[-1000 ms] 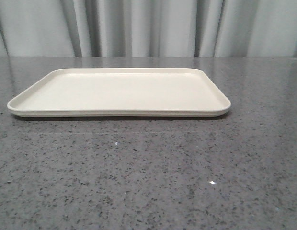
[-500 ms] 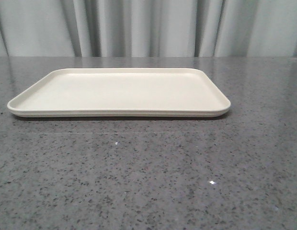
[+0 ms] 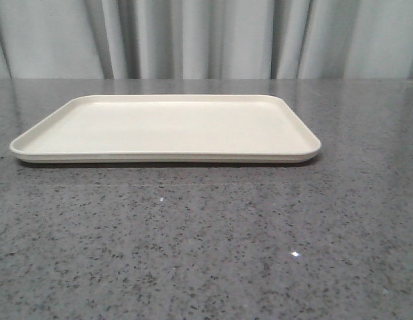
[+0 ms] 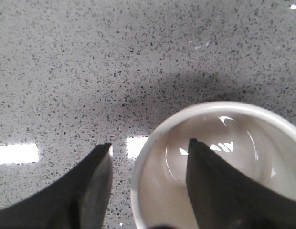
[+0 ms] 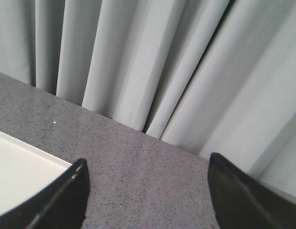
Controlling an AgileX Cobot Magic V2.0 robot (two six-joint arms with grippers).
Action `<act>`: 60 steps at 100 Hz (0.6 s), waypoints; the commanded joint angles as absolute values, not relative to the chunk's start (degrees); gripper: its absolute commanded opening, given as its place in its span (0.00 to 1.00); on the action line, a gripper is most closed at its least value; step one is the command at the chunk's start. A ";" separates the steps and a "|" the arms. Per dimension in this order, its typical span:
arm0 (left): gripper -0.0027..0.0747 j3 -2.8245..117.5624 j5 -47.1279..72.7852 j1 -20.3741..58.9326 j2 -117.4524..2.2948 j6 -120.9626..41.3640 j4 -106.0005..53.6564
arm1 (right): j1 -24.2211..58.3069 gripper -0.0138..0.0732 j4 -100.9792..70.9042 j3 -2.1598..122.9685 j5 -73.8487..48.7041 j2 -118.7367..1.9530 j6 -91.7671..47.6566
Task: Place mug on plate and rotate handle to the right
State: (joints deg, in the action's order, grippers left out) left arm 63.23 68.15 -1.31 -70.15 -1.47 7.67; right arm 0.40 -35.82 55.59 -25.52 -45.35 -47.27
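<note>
The mug (image 4: 219,162) shows only in the left wrist view, seen from above on the speckled table (image 4: 90,62), out of the front camera's sight; its handle is not visible. The left gripper (image 4: 148,160) straddles the mug's rim, one finger (image 4: 224,191) inside the cup and the other outside; whether the fingers press the wall I cannot tell. This looks like the grasping step. Next comes closing firmly, lifting, and carrying the mug to the plate (image 3: 165,127), which lies bare. The right gripper (image 5: 145,191) is spread wide, holding nothing, near the plate's corner and facing the curtain (image 5: 153,62).
</note>
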 commanded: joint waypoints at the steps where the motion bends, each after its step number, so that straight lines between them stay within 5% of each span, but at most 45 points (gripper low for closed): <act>1: 0.49 64.47 66.15 -1.29 -69.45 -1.04 7.70 | 0.35 0.76 -36.42 57.35 -21.68 -45.43 -47.66; 60: 0.49 62.16 65.92 -1.29 -69.58 -1.04 7.53 | 0.35 0.76 -36.42 57.35 -20.87 -45.60 -47.66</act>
State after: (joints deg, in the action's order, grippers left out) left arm 61.47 67.70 -1.31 -70.61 -1.47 7.55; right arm 0.40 -35.74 55.59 -25.19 -45.40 -47.27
